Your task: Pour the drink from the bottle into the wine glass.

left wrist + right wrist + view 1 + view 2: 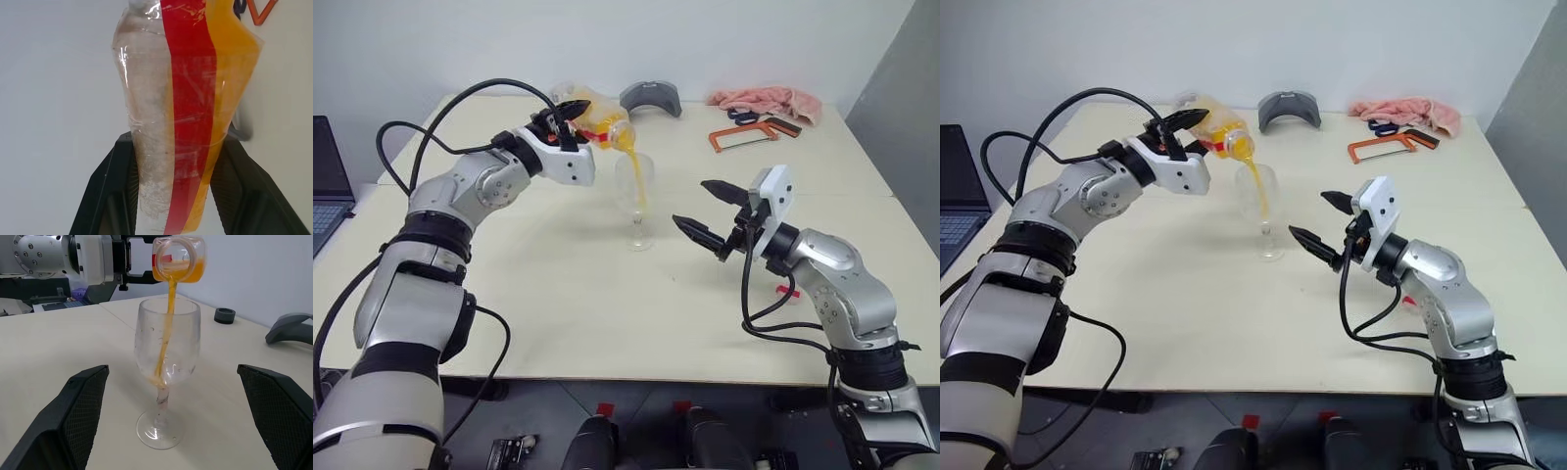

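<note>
My left gripper [570,113] is shut on the clear bottle [599,119], gripping its squarish body with the red stripe [188,112]. The bottle is tipped with its open mouth [179,253] over the wine glass [635,196]. A thin stream of the orange drink [168,308] falls from the mouth into the bowl, and a little has pooled at the bottom. The glass stands upright in the middle of the table. My right gripper [690,203] hangs open just to the right of the glass, level with its bowl, touching nothing.
At the table's [558,313] far side lie a grey curved object [651,98], a pink cloth [764,100] and an orange hacksaw [749,135]. A small black round cap [225,315] sits beyond the glass. A laptop [328,186] stands off the left edge.
</note>
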Tool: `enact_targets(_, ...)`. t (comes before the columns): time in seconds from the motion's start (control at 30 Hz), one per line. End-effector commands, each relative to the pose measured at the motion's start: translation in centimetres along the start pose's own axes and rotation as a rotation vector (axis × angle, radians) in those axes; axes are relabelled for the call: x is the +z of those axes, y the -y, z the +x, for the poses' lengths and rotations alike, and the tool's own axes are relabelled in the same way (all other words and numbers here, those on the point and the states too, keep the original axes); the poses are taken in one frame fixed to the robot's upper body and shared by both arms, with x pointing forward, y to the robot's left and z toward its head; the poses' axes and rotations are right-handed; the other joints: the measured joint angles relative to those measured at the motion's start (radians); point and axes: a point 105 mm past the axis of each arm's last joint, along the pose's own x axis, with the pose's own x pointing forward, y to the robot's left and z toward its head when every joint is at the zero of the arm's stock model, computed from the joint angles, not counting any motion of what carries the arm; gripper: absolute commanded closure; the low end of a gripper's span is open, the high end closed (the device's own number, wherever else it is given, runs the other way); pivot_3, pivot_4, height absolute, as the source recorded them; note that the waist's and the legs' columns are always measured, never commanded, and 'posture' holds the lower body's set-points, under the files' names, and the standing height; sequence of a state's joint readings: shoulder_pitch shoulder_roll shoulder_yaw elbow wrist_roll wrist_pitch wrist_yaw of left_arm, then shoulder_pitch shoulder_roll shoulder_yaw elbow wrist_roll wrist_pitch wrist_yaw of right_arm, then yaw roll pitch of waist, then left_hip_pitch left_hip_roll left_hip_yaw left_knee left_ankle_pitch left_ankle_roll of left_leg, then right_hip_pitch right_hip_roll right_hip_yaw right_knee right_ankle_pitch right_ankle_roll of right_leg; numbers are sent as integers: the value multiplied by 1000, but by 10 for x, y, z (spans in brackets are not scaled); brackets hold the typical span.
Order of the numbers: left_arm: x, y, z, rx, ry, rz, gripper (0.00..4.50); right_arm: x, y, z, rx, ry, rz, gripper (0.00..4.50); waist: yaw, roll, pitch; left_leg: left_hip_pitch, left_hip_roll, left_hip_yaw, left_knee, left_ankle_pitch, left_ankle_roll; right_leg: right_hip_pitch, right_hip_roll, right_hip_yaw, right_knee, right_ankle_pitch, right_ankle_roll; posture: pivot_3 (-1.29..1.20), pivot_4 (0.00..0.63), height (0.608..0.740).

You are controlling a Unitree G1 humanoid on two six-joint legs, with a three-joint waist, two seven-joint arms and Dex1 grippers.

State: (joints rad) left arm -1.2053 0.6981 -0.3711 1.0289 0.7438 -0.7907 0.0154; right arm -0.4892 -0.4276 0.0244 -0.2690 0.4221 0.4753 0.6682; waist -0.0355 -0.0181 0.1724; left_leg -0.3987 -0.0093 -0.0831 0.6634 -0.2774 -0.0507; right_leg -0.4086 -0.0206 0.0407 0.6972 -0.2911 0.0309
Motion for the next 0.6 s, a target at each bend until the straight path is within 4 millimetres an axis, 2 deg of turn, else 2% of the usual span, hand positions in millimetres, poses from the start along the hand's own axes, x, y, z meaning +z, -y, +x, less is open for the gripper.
enact_targets(0.03,0,-27,3,72,9,55,2819,12,-6,1,10,41,-29,0,0,0,0,0,0,0,0,0,0,0,0,0,0,0,0,0,150,740)
enact_targets(0.6,-3,-34,4,81,2,112,2819,11,-12,2,6,55,-12,0,0,0,0,0,0,0,0,0,0,0,0,0,0,0,0,0,150,740)
